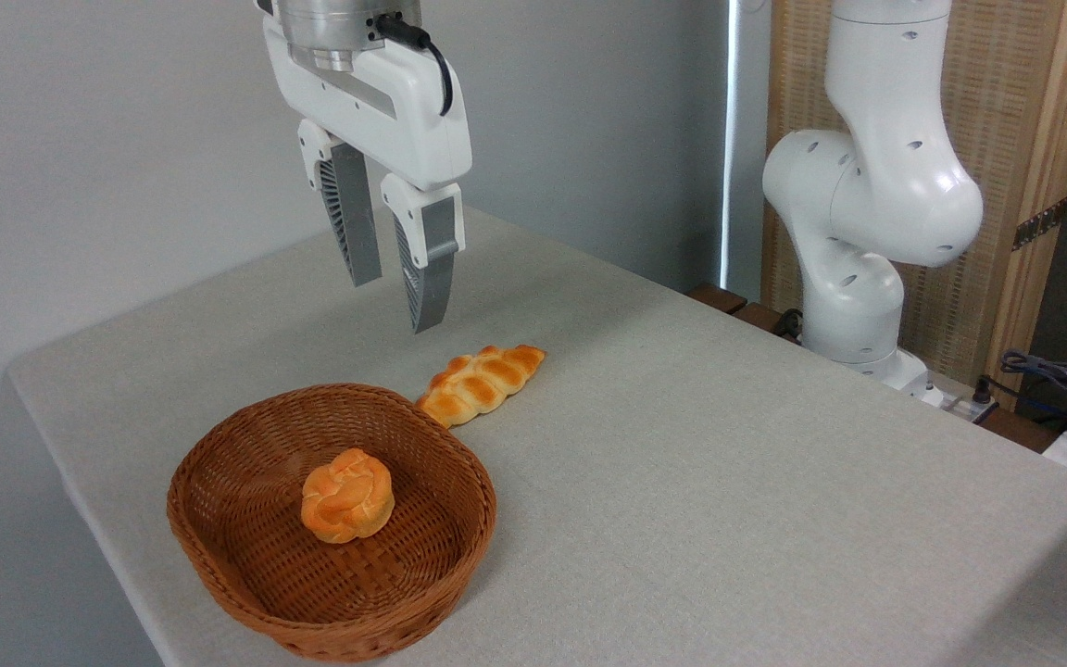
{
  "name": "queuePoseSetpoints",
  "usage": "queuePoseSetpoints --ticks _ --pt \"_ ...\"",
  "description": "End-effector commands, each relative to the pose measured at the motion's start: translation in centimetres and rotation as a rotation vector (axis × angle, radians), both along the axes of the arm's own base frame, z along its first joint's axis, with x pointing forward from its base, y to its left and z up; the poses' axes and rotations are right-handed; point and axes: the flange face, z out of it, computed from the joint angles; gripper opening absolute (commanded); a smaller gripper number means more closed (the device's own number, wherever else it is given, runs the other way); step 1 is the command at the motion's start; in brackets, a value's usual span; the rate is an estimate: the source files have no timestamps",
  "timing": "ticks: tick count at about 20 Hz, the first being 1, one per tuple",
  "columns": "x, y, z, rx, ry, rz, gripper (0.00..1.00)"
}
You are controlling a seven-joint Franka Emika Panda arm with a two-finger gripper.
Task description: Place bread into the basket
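Note:
The small round knotted bread [348, 496] lies inside the reddish-brown wicker basket [219, 537], near its middle, resting on the woven floor. My gripper [396, 301] hangs well above the basket's far rim, pointing down. Its two grey fingers stand apart with nothing between them, so it is open. It touches neither the bread nor the basket.
A longer braided golden loaf [483, 380] lies on the grey table just behind the basket's far rim, below the gripper. The arm's white base [853, 278] stands at the table's back right, with cables [1061, 380] beside it. The table edge runs close to the basket's left side.

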Motion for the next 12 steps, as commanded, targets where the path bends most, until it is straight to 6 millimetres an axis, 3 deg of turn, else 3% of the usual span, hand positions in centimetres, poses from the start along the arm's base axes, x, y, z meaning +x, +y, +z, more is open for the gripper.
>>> queuePoseSetpoints --ticks 1,12 --pt "0.08 0.34 0.36 0.025 0.012 0.006 1.00" --pt "0.05 0.35 0.43 0.066 0.007 0.001 1.00"
